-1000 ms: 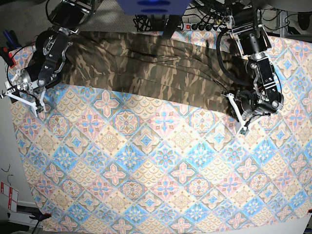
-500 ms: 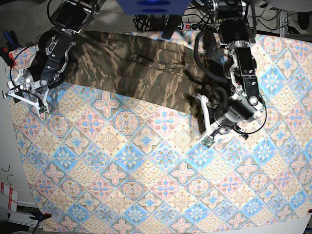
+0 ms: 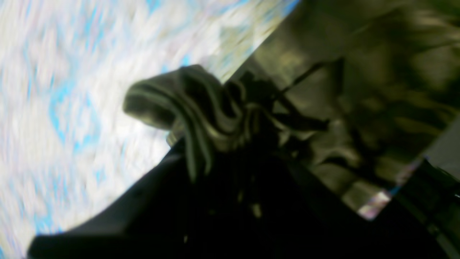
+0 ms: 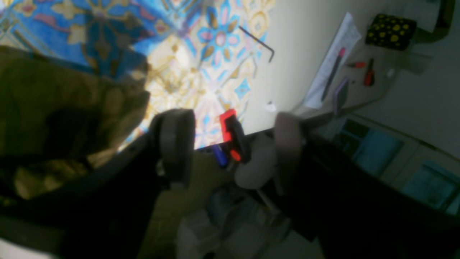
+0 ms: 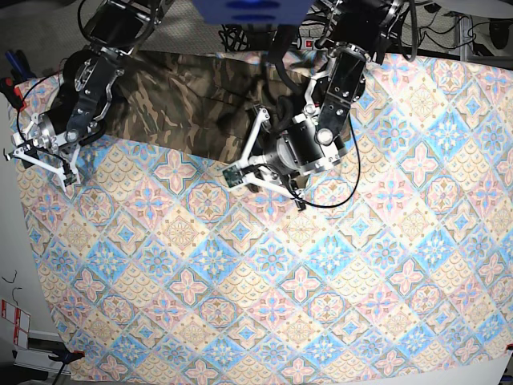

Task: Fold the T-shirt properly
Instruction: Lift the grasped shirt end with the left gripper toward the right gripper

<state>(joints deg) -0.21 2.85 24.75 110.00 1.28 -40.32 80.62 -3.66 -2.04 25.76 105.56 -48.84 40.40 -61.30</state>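
The T-shirt (image 5: 188, 100) is a soft woodland-camouflage cloth, olive, brown and tan, lying rumpled along the far edge of the tablecloth (image 5: 321, 289), towards the base view's left; one end is doubled over towards the middle, where the left gripper (image 5: 240, 164) is clenched on a bunched fold of it; the left wrist view, heavily blurred, shows that gathered wad of cloth (image 3: 201, 108) pinched at the fingertips, with more camouflage spread behind; the right gripper (image 5: 40, 156) hangs at the table's left edge with jaws apart, grasping nothing, the shirt just beside it; its wrist view shows both pads (image 4: 176, 144) spread wide; the blue-and-cream tiled tablecloth covers nearly the whole surface; only the right wrist view takes in the room beyond the edge: a red clamp (image 4: 231, 133), papers and pens (image 4: 334, 72) on a pale floor
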